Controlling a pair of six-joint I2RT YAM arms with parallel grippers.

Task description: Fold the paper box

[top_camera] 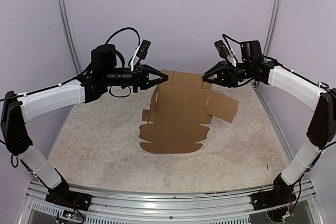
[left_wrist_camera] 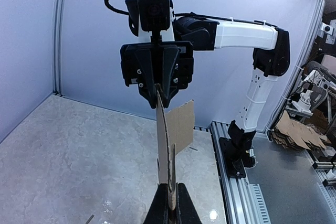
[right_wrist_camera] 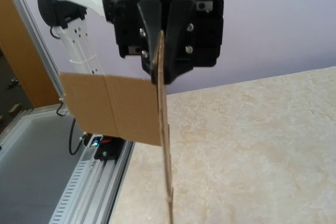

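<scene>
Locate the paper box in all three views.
Top external: paper box at centre, held upright.
Left wrist: edge-on, a thin vertical strip at centre.
Right wrist: edge-on, a thin vertical strip at centre.
Shared landmark: marbled tabletop beneath it.

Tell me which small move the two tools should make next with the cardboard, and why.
Probably both should tip the raised panel toward the near edge, to crease its fold. The left tool and right tool each pinch the paper box at opposite ends of its upright panel, while the rest of it hangs above the table.
</scene>
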